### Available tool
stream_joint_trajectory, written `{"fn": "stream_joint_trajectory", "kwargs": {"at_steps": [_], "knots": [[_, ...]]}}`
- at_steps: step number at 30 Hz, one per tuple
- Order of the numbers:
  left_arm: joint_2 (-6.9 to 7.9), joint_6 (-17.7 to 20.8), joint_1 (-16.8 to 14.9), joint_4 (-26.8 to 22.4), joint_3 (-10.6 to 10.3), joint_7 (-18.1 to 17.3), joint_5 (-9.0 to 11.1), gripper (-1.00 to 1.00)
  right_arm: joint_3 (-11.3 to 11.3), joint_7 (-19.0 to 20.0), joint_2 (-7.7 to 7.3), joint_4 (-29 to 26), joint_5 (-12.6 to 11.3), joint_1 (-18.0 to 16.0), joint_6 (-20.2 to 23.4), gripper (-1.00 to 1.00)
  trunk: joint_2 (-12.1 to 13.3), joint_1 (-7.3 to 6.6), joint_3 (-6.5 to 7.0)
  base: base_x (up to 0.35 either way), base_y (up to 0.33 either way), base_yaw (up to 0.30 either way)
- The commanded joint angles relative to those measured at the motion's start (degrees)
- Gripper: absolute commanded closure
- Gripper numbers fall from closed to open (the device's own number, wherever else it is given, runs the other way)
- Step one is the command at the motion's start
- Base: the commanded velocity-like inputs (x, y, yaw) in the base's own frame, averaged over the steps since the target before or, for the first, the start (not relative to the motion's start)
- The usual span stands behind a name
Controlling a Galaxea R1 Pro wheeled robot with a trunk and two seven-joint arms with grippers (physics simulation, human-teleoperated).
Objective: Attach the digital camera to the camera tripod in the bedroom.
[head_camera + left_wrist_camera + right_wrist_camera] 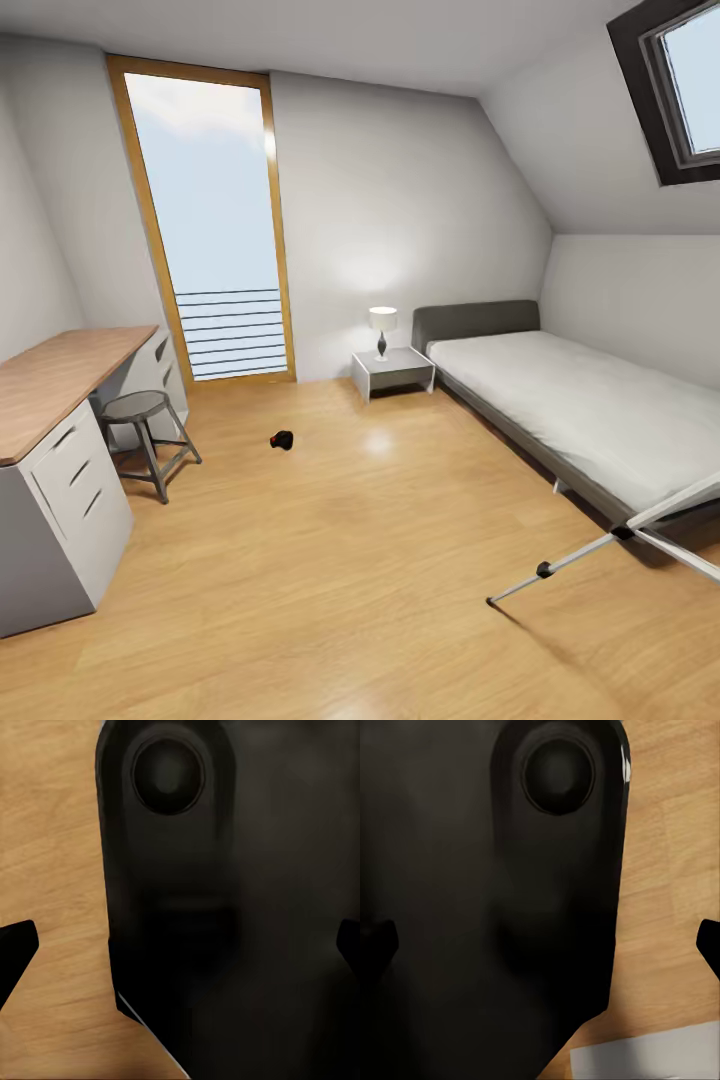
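You face the bedroom (400, 200): bed (590, 410) right, desk (60, 375) left. The camera tripod (600, 545) stands on the floor beside the bed. The digital camera (283, 439) sits on the floor mid-room, near the stool (145, 440). You're at the approach step; next, drive to the camera. Both wrist views suggest wide jaws, holding nothing.

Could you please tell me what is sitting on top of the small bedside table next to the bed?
A lamp with a white shade stands on the bedside table. The table's open shelf below looks bare, though its shaded back is hard to see.
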Motion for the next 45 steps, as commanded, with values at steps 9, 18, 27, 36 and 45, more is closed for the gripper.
{"fn": "stream_joint_trajectory", "kwargs": {"at_steps": [9, 18, 27, 36, 45], "knots": [[-0.10, -0.7, 0.3, -0.7, 0.6, 0.0, 0.3, -1.00, 0.3, 0.1, 0.27, 0.0, 0.1, -0.1, -0.1, -1.00, 0.0, 0.00, -0.03, 0.000, 0.000, 0.000], [-0.09, -3.6, 0.3, -2.5, 0.6, 0.2, 0.4, -1.00, 0.2, 0.1, 0.43, 0.0, 0.1, -0.1, -0.9, -1.00, 0.0, 0.00, -0.03, 0.000, 0.000, 0.000], [-0.09, -4.1, 0.3, -2.6, 0.6, 0.2, 0.4, -1.00, 0.1, 0.1, 0.49, 0.0, 0.1, -0.1, -2.3, -1.00, 0.0, 0.00, -0.03, 0.000, 0.000, 0.000], [-0.09, -4.0, 0.3, -2.6, 0.6, 0.0, 0.4, -1.00, 0.2, 0.0, 0.53, 0.0, 0.2, -0.1, -2.4, -1.00, 0.0, 0.00, -0.03, 0.000, 0.000, 0.000], [-0.09, -4.1, 0.3, -2.6, 0.6, 0.0, 0.4, -1.00, 0.3, 0.1, 0.45, 0.0, 0.3, -0.1, -2.4, -1.00, 0.0, 0.00, -0.03, 0.000, 0.000, 0.013]]}}
